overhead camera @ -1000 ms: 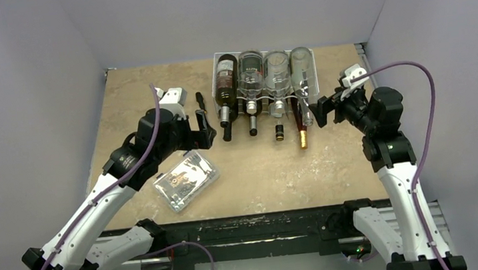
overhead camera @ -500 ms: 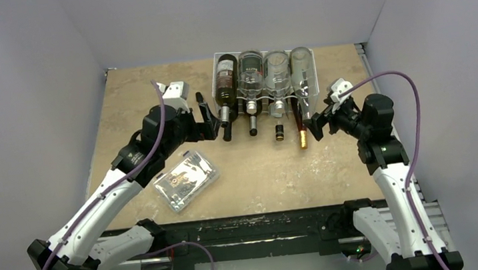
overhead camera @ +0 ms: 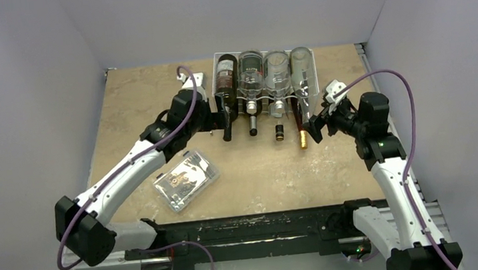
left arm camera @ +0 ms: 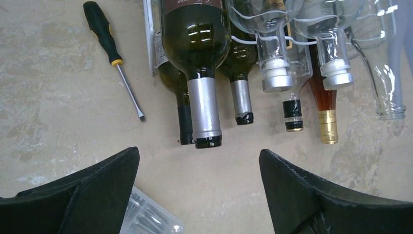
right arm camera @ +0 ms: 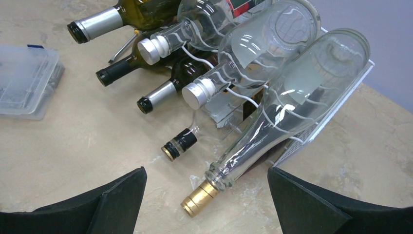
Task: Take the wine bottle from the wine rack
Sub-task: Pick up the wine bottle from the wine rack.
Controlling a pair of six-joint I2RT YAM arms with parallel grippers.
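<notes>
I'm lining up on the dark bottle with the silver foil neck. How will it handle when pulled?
The dark bottle looks like smooth glass with a foil neck, so a pinch there may slip. Round and lying on its side, it would probably roll once clear of the wire rack. Likely heavy if full; the dark glass hides that.

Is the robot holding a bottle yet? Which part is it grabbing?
No, nothing is held. The left gripper is open in front of the silver-necked dark bottle, and the right gripper is open around the clear bottle mouth, touching neither.
</notes>
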